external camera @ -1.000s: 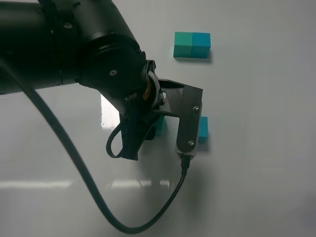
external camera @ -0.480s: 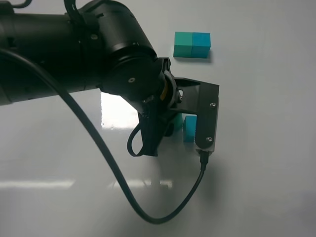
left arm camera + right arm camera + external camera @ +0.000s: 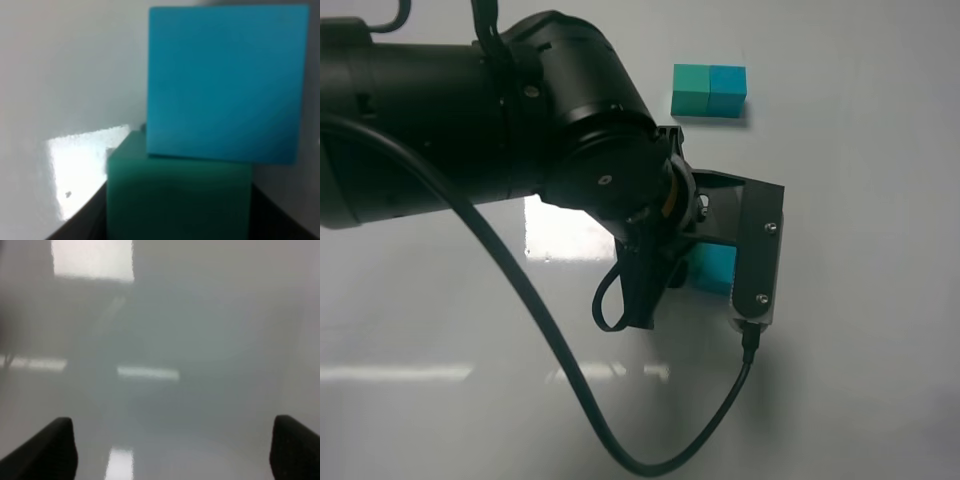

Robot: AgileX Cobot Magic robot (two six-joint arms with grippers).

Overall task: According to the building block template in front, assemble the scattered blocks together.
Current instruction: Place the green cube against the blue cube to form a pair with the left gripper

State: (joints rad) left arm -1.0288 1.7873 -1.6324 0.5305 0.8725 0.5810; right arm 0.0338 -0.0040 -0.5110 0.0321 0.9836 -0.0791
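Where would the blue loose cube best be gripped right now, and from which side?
Probably take the blue cube by its two free side faces flanking the one the green cube appears to butt against, coming down from above. Those faces are flat and parallel with bare table beside them; the green cube blocks the other axis.

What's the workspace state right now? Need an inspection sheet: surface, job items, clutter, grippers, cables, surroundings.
Surface: white glossy table, with a bright glare patch beside the left arm.
Job's things: template sits apart from the arm, its green and blue halves joined. The green cube touches the blue cube, offset sideways and not aligned.
Clutter: nothing seen.
Grippers: left gripper fingers flank the green cube, apparently clamped. Right gripper is open over bare table.
Cables: black cable trails from the left arm across the table, clear of the cubes.
Surroundings: nothing seen beyond the table.
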